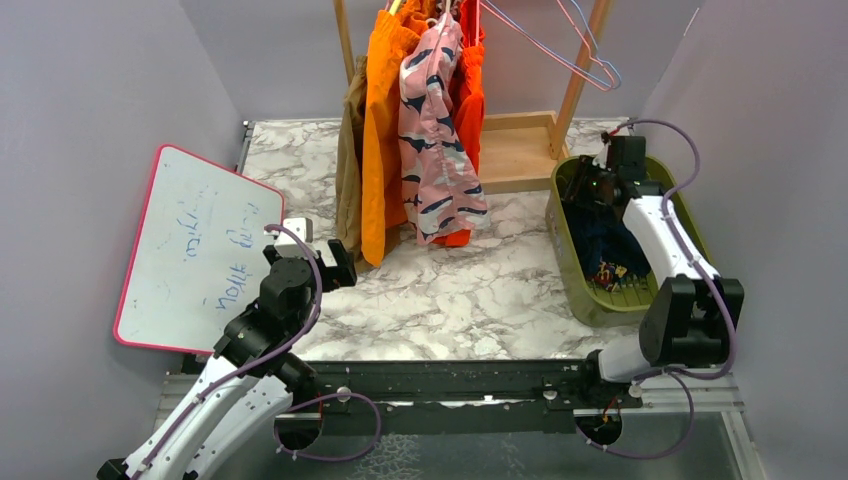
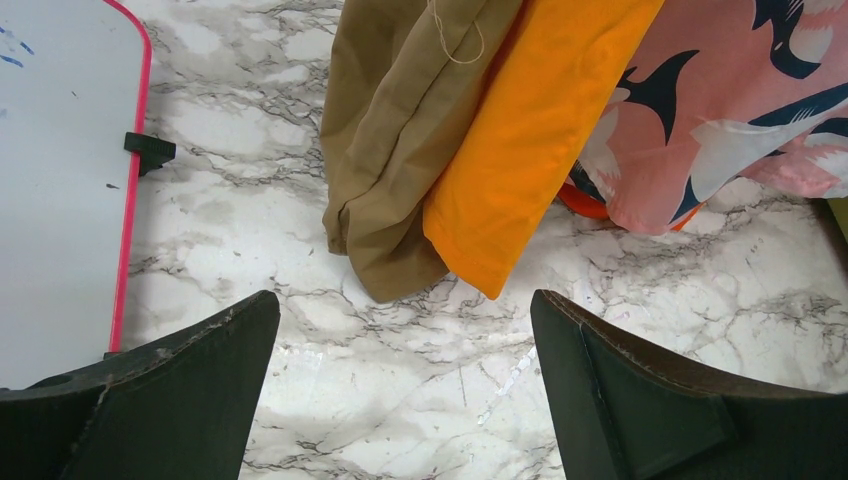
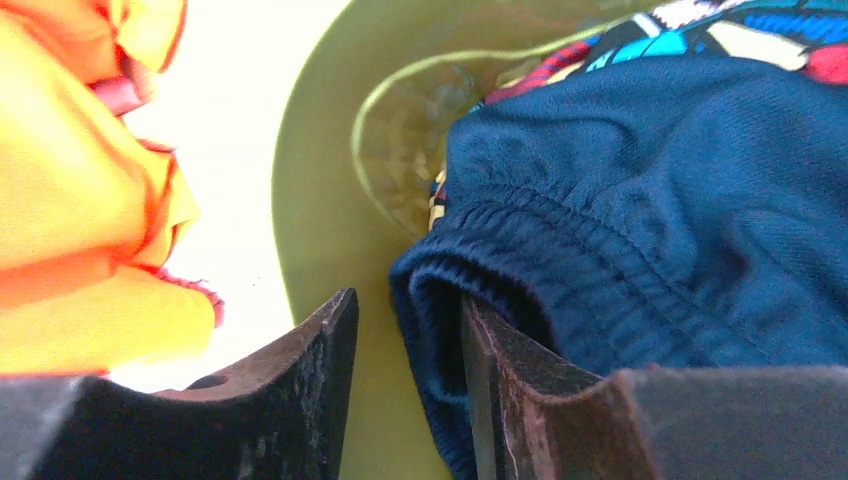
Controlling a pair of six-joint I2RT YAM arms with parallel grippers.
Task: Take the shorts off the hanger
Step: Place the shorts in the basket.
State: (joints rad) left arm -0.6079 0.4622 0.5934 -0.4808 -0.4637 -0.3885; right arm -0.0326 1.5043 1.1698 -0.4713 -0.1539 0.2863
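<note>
Several shorts hang on the wooden rack: tan-brown (image 1: 350, 170), bright orange (image 1: 378, 130), pink with dark blotches (image 1: 435, 130) and red-orange (image 1: 470, 90). Navy shorts (image 1: 605, 240) and comic-print shorts (image 1: 615, 272) lie in the green bin (image 1: 565, 250). My right gripper (image 1: 590, 185) is down in the bin's far end. In the right wrist view its jaws (image 3: 408, 300) stand apart, with the navy shorts' (image 3: 650, 200) waistband fold against the right finger and a gap beside the left one. My left gripper (image 2: 403, 300) hangs wide open over the marble, just short of the tan (image 2: 390, 150) and orange (image 2: 540, 130) hems.
A pink-rimmed whiteboard (image 1: 195, 250) leans at the left. An empty wire hanger (image 1: 570, 45) hangs at the rack's right end above its wooden base (image 1: 515, 150). Grey walls close in both sides.
</note>
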